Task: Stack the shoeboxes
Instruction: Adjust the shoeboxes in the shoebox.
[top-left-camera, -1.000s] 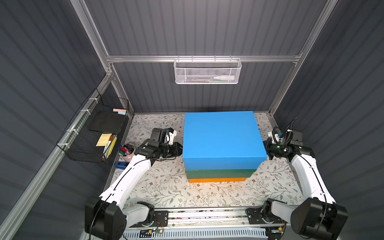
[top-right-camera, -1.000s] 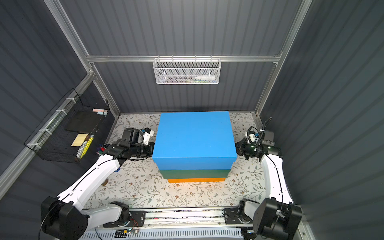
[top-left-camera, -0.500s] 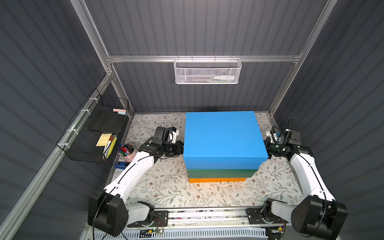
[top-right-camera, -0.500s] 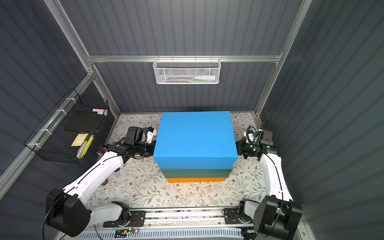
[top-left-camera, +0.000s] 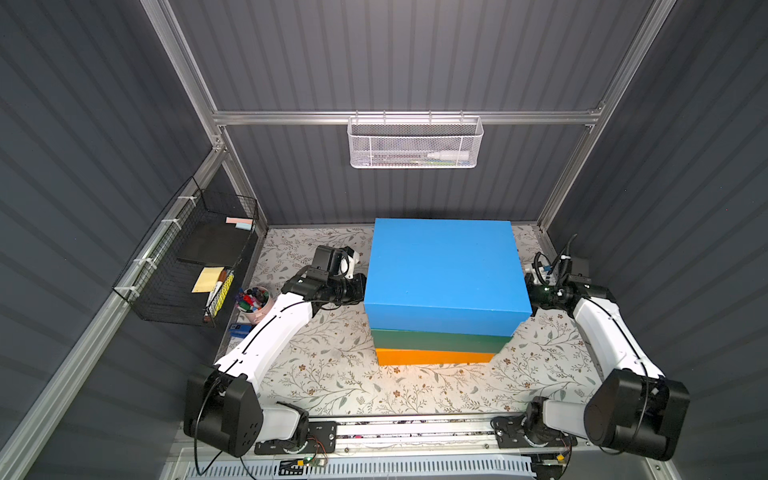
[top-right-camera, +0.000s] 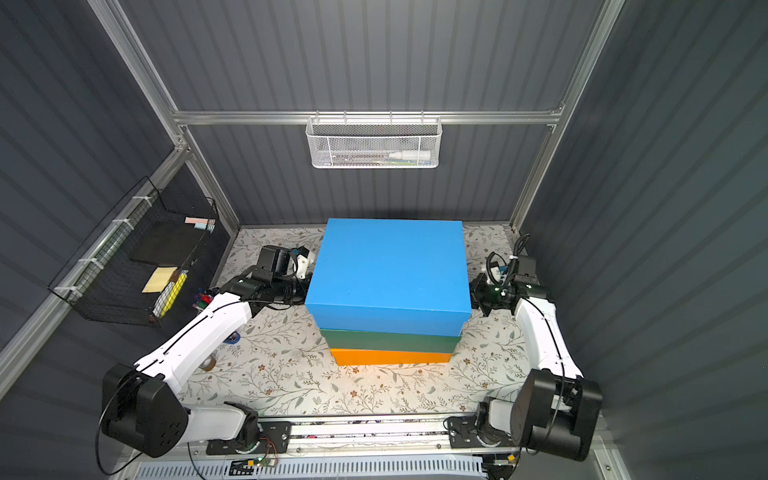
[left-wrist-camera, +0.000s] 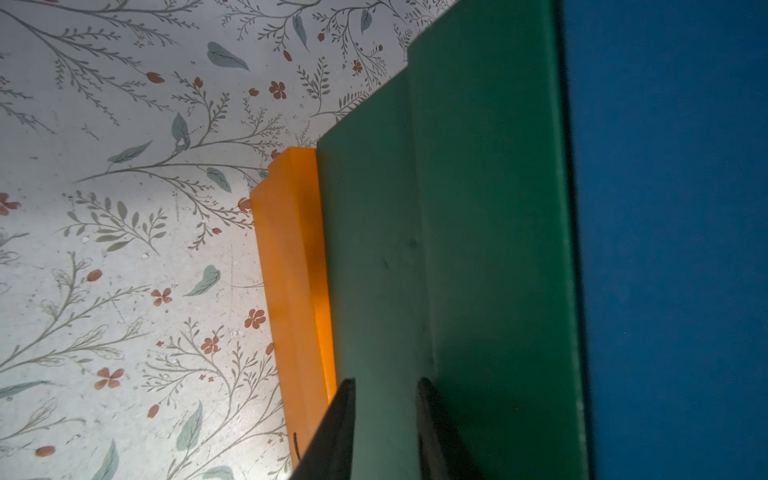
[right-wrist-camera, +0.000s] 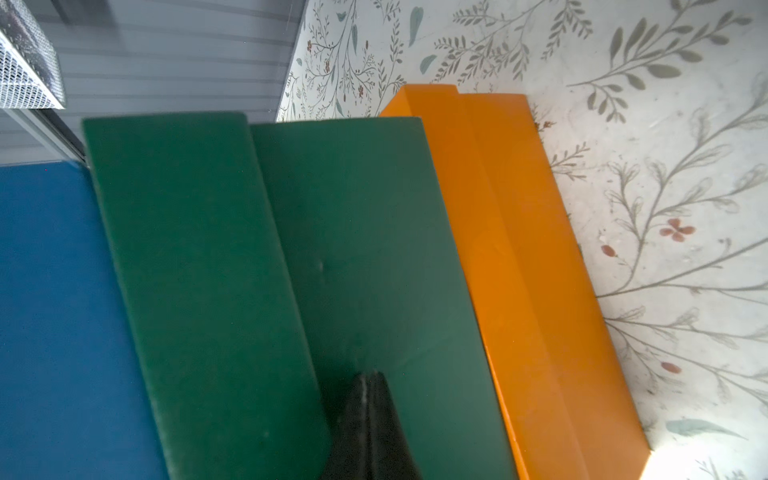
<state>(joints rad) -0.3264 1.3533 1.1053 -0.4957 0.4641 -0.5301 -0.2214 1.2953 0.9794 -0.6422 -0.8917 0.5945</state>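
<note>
1. Black wire rack (top-left-camera: 187, 266) hangs on the left wall, holding paper pads and pens. Just below it, at the table's left edge, stands a cup of markers (top-left-camera: 253, 301).
2. The left gripper (left-wrist-camera: 384, 382) lies side-on at the left face of the pile, level with the green box. Its two dark fingers (left-wrist-camera: 340, 415) stand a narrow gap apart with nothing between them. The wrist view is too close to tell whether the tips touch the cardboard.
3. In the middle of the flower-patterned table (top-left-camera: 332, 374), the three shoeboxes sit in one pile. The orange box (top-left-camera: 432, 357) is at the bottom, the green box (top-left-camera: 436, 340) is on it, and the blue box (top-left-camera: 444, 270) is on top, with edges roughly in line. The stacking looks done.
4. The right gripper (right-wrist-camera: 370, 376) points at the right face of the green box, closed tight and holding nothing.
5. Handling, as a judgement: the boxes look like stiff, smooth cardboard, likely light, and far too wide for one gripper to span. They are best taken by pressing both arms against opposite end faces, below the lid rim so the lid does not lift off. The smooth sides may slip.
</note>
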